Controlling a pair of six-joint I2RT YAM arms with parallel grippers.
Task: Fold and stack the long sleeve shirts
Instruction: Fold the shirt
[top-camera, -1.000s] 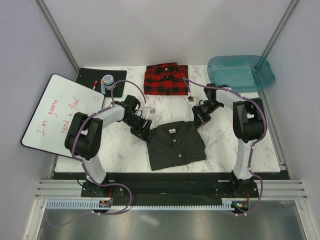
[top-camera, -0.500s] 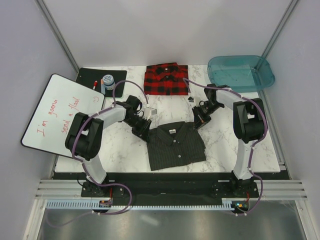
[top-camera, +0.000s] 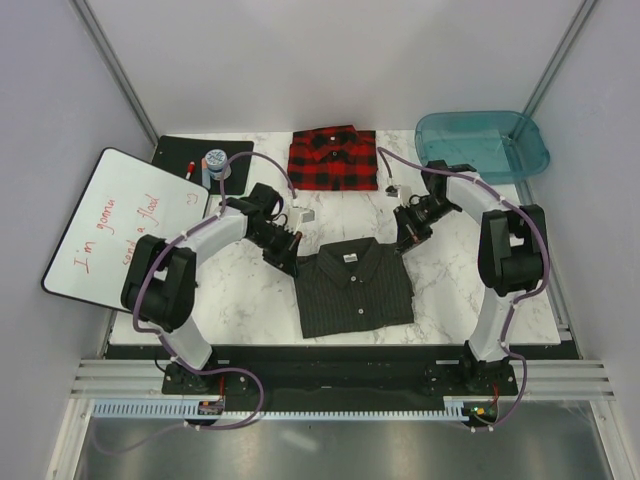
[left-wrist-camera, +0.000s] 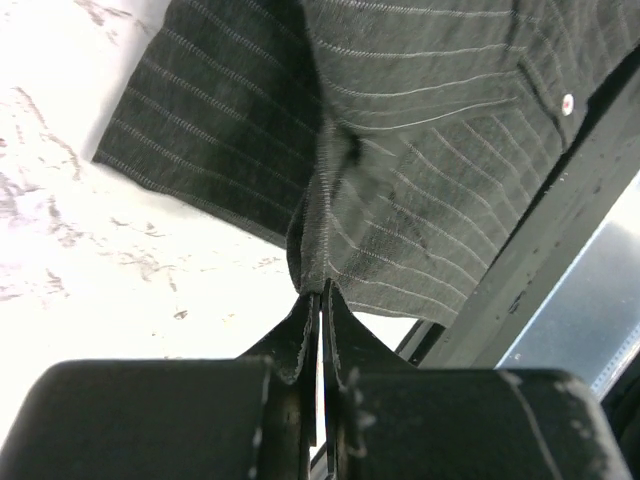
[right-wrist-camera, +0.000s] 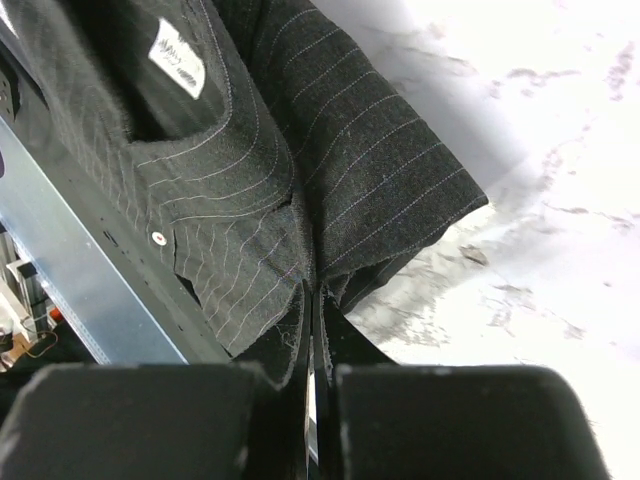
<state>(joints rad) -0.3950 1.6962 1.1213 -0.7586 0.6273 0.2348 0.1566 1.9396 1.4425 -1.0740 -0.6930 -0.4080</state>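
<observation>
Behind pinstripe shirt (top-camera: 356, 296): plaid shirt (top-camera: 332, 162) & tub (top-camera: 482, 146)

Pinstripe shirt (top-camera: 355, 295) label (right-wrist-camera: 177, 58) print (illegible)

White-and-black left arm (top-camera: 212, 233) and right arm (top-camera: 472, 186) bow outward and reach in low, left black two-finger gripper (top-camera: 288, 260) and right black two-finger gripper (top-camera: 404, 240) each clamped tight on an upper corner of the dark charcoal pinstriped shirt (top-camera: 355, 295).

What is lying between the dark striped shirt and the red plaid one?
Nothing visible: only bare marble table separates the pinstriped shirt from the plaid shirt. The left end effector and right end effector each pinch the pinstriped one.
</observation>
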